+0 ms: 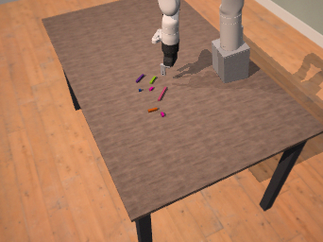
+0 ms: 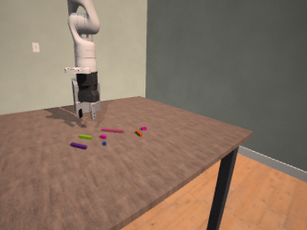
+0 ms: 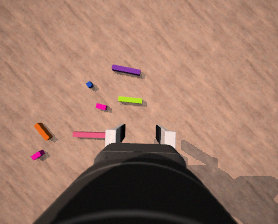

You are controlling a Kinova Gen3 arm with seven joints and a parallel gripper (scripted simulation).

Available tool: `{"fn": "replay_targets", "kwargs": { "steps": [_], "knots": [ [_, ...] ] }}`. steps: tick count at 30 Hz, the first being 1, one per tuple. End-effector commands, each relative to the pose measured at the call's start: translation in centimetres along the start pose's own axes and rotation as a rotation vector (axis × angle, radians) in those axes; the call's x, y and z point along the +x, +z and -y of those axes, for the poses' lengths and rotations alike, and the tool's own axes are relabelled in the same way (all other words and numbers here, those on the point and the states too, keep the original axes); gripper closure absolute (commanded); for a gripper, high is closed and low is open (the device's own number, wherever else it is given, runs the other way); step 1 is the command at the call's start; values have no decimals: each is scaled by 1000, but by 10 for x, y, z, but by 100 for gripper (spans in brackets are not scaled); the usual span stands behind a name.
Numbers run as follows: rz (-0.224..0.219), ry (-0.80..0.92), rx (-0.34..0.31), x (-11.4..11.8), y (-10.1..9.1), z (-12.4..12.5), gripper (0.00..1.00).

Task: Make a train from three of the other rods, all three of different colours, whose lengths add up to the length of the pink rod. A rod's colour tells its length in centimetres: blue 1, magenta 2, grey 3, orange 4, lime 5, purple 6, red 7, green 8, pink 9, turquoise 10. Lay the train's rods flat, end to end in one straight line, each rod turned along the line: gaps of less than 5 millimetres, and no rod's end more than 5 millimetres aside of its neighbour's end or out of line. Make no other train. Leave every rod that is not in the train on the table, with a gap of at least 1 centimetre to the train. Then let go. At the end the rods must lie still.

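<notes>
The pink rod (image 1: 162, 94) (image 2: 112, 130) (image 3: 89, 135) lies flat; in the wrist view the left finger hides its one end. The lime rod (image 1: 153, 79) (image 2: 85, 137) (image 3: 130, 100) and the purple rod (image 1: 140, 78) (image 2: 78, 145) (image 3: 126, 70) lie apart, roughly side by side. A blue rod (image 1: 140, 90) (image 2: 104, 144) (image 3: 89, 84) and a magenta rod (image 1: 151, 89) (image 2: 103, 137) (image 3: 101, 107) lie near them. The orange rod (image 1: 153, 110) (image 2: 139, 133) (image 3: 43, 131) lies near a second magenta rod (image 1: 162, 114) (image 2: 144, 128) (image 3: 38, 155). No rods touch. My gripper (image 1: 163, 74) (image 2: 87, 117) (image 3: 140, 130) is open and empty, above the table.
The brown table (image 1: 198, 144) (image 2: 179, 145) carries all the rods. The arm's grey base block (image 1: 230, 62) stands at the table's far side in the top view. The arm's shadow falls on the table between the gripper and the base.
</notes>
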State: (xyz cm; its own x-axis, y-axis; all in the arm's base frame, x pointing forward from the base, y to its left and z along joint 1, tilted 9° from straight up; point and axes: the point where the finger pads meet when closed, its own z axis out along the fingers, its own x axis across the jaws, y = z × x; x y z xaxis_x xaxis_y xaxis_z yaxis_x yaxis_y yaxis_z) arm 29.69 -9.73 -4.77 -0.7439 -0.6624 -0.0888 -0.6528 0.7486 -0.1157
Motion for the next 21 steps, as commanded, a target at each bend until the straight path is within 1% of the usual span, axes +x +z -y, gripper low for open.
{"fn": "replay_targets", "kwargs": {
  "steps": [1, 13, 15, 21],
  "knots": [
    [1, 48, 0, 1, 0, 1, 0],
    [-3, 366, -1, 5, 1, 1, 0],
    [-3, 366, -1, 5, 1, 1, 0],
    [-5, 541, -2, 7, 2, 0, 0]
  ]
}}
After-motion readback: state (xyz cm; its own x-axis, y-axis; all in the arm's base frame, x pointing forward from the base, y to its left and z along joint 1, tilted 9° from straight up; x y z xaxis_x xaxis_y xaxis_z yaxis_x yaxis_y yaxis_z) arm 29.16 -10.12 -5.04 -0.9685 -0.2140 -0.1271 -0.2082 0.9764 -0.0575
